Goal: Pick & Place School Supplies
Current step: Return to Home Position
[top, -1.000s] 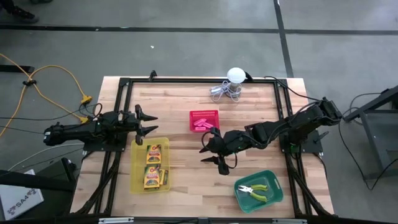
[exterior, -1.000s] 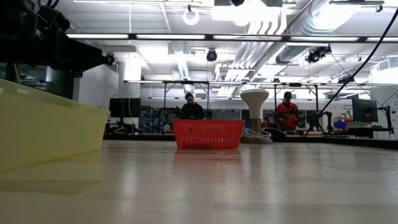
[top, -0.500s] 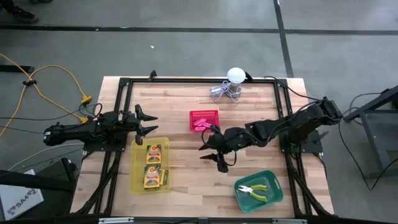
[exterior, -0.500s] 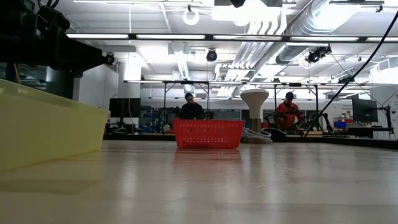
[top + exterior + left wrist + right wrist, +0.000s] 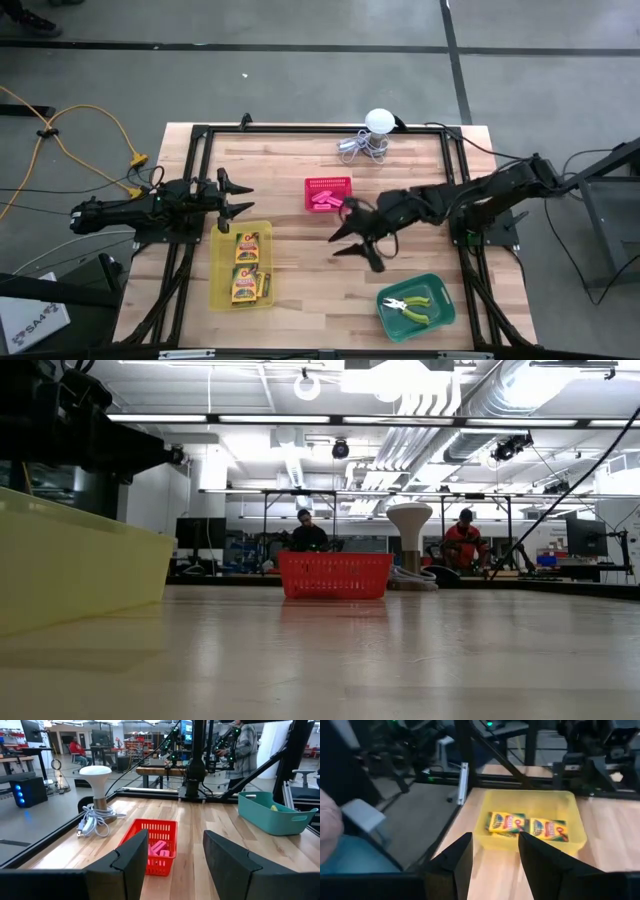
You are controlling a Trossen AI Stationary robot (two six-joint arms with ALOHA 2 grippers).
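Now | right gripper spread, empty, near red bin | pink erasers inside bin, nearer right arm than left | left gripper spread, waiting

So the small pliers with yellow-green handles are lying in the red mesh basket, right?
No. The high view shows the small pliers with yellow-green handles lying in the teal-green plastic tray; the red mesh basket holds pink eraser blocks.
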